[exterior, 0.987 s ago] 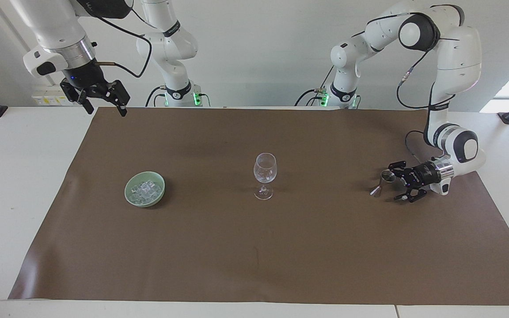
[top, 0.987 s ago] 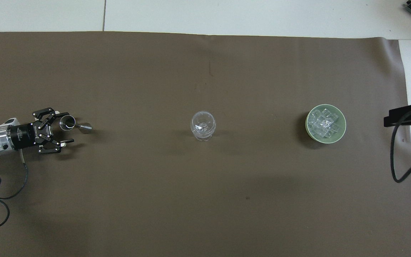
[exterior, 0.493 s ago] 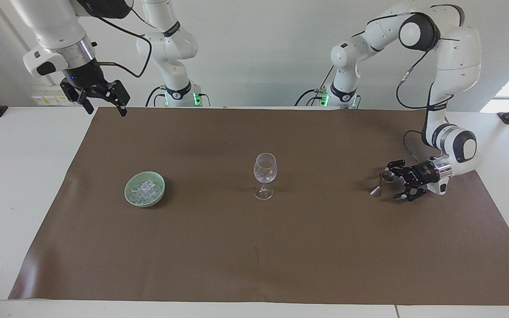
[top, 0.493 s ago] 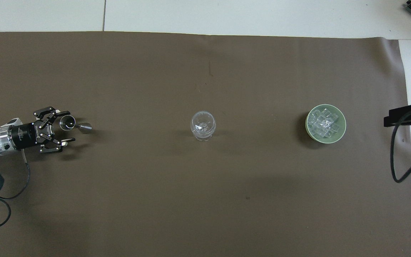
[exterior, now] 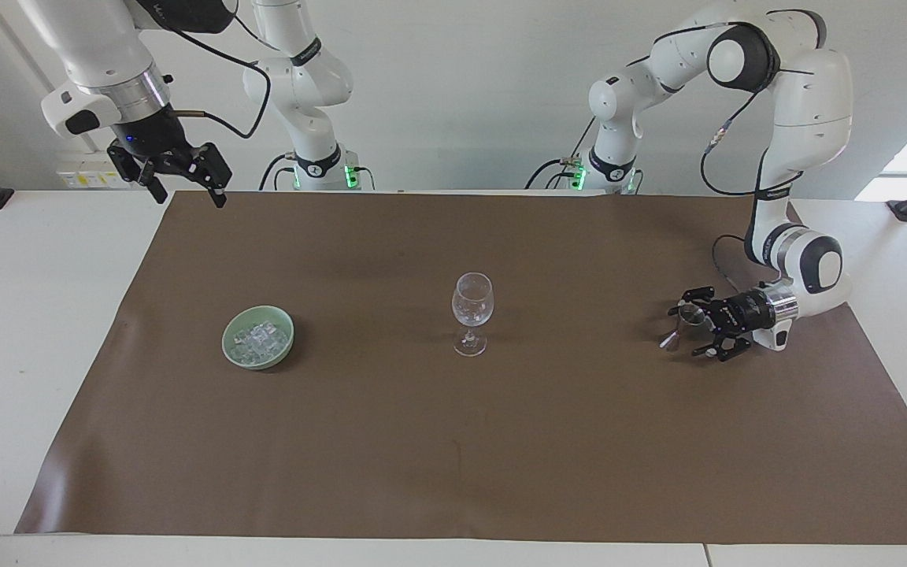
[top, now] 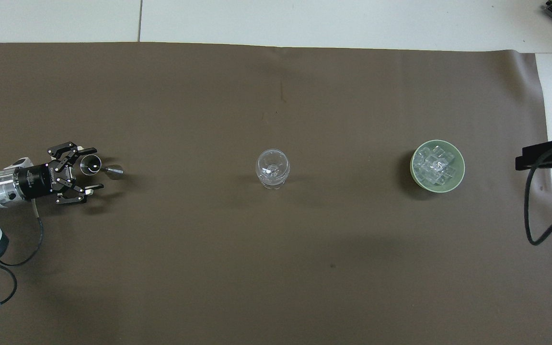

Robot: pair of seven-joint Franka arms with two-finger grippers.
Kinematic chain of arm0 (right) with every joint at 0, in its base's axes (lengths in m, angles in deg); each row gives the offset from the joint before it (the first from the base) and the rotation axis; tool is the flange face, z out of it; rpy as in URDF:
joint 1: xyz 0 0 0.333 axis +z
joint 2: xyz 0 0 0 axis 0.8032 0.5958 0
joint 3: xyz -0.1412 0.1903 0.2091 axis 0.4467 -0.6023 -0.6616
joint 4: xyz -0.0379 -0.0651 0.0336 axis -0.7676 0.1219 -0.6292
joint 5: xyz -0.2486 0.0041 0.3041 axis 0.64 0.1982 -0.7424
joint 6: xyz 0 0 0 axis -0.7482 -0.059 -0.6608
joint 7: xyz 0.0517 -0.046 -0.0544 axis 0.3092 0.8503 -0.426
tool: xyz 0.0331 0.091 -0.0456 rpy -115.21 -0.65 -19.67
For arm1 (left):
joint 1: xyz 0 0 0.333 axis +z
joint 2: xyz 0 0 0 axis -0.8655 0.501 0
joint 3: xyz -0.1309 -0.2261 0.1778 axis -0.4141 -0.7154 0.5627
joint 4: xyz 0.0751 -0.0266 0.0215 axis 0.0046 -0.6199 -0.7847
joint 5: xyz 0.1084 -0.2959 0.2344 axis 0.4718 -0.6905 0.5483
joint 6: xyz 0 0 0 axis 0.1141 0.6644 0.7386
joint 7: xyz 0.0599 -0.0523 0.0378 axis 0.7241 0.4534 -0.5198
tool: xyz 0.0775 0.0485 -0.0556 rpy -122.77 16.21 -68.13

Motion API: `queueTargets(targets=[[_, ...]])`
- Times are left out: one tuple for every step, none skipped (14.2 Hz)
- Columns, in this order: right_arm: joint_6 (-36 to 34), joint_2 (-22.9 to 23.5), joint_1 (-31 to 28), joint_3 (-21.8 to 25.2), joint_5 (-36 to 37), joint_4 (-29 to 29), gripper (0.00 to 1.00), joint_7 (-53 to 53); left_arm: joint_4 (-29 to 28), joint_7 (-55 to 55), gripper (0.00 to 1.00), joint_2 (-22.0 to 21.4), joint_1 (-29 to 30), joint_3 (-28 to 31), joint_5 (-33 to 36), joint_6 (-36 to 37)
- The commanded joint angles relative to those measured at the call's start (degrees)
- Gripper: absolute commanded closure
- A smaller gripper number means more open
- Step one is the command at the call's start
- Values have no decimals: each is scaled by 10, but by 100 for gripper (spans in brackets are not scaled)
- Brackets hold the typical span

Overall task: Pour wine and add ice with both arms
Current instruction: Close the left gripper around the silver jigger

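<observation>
At the left arm's end of the mat: left gripper [exterior: 687,331], fingers spread, flanking the jigger [exterior: 682,323], ungrasped — closing due next; right gripper [exterior: 186,189] waits aloft, fingers apart.

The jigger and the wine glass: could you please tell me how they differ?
The jigger is dark steel; the wine glass is clear. The jigger is shorter than the wine glass. The jigger stands between the left gripper's open jaws; the wine glass stands alone at mid-table. Both stand upright on the brown mat.

white table [exterior: 44,331], brown mat [exterior: 453,441] on it; mat carries bowl [exterior: 230,347], glass [exterior: 472,311], jigger [exterior: 682,323].
</observation>
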Motion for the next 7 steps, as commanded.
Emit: queueTargets(targets=[[0,-14,-4,-4,-2,-14,0,-10,-16,1,0,1,-12,3,-15,1],[0,-14,-4,-4,-2,-14,0,-10,-18,2,3,1,-12,3,-15,2],[0,-14,-4,-4,-2,-14,0,-10,-19,2,14,1,-12,4,-15,1],[0,-14,-4,-4,-2,-14,0,-10,-19,2,26,1,-12,3,-16,1],[0,-14,-4,-4,-2,-14,0,-10,-19,2,36,1,-12,3,-16,1],[0,-14,-4,-4,-2,-14,0,-10,-19,2,46,1,-12,4,-16,2],[0,-14,-4,-4,-2,-14,0,-10,-21,2,59,0,-11,3,-16,2]])
